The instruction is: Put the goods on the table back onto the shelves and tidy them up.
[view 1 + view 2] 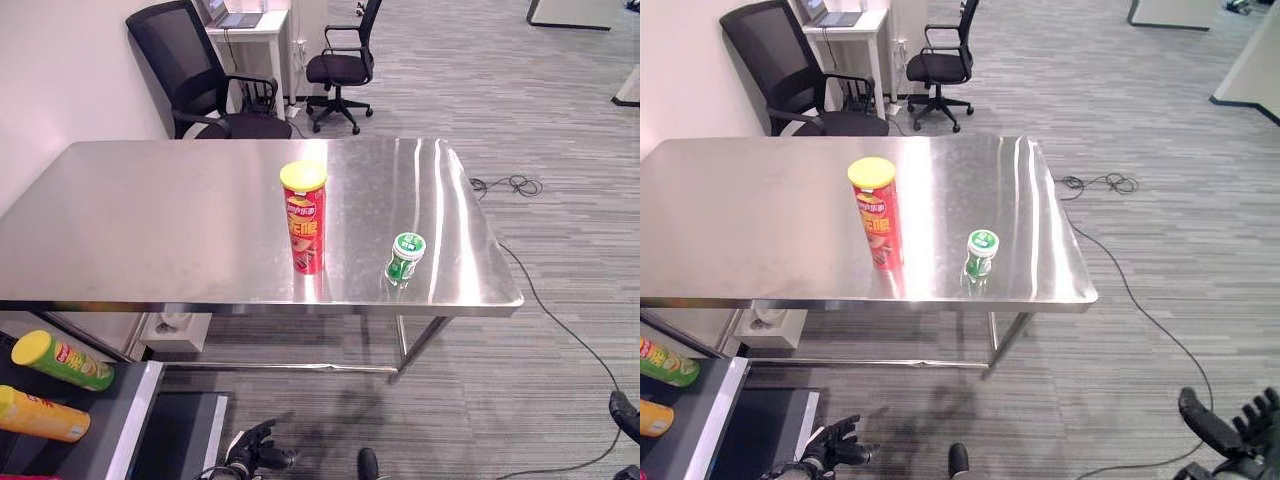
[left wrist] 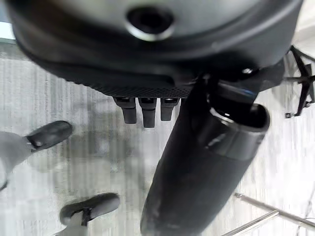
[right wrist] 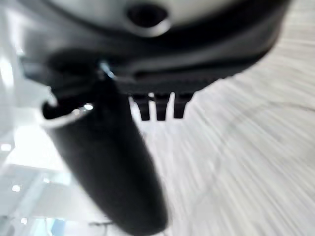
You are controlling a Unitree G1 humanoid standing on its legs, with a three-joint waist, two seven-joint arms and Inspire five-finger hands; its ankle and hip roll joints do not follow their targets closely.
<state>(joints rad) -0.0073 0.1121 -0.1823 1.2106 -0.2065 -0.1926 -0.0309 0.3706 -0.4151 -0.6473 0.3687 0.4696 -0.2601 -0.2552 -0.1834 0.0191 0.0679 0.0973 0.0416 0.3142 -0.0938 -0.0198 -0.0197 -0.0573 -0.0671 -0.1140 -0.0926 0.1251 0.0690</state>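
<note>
A tall red chip can (image 1: 303, 218) with a yellow lid stands upright near the front of the steel table (image 1: 150, 220). To its right, by the front right corner, stands a small green and white bottle (image 1: 405, 258). The left hand hangs low, well below the tabletop, and the right hand points nearly level, both away from the goods. My left hand (image 1: 250, 447) shows below the table's front edge with relaxed fingers (image 2: 142, 110) and nothing in it. My right hand (image 1: 1230, 425) shows at the lower right, fingers (image 3: 160, 105) straight and holding nothing.
A dark shelf (image 1: 140, 410) at the lower left carries a green can (image 1: 62, 360) and a yellow can (image 1: 42, 414), both lying down. Two black office chairs (image 1: 200, 80) and a white desk (image 1: 250, 35) stand behind the table. A cable (image 1: 560, 320) runs over the carpet on the right.
</note>
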